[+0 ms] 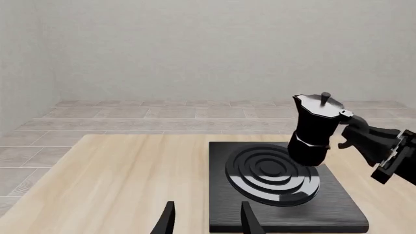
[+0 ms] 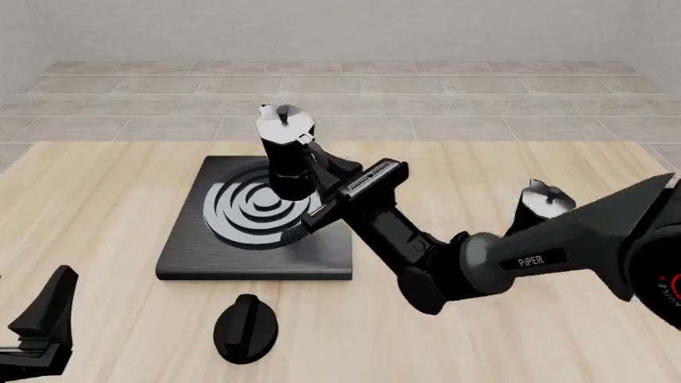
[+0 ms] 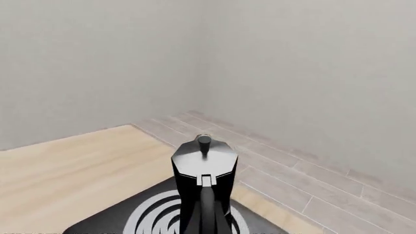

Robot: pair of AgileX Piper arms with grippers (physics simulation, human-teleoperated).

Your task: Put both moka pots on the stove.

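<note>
One moka pot, glossy black with a silvery lid, hangs slightly tilted over the stove, a flat black slab with concentric burner rings. My right gripper is shut on its side handle. In the left wrist view this moka pot has its base low over the far edge of the rings, and I cannot tell whether it touches the stove. The right wrist view looks down on the pot's lid. The other moka pot stands on the table at the right, partly hidden behind my right arm. My left gripper is open and holds nothing.
A small black oval knob lies on the wooden table in front of the stove. My left gripper sits low at the near left corner. Beyond the table's far edge are a tiled floor and a plain wall.
</note>
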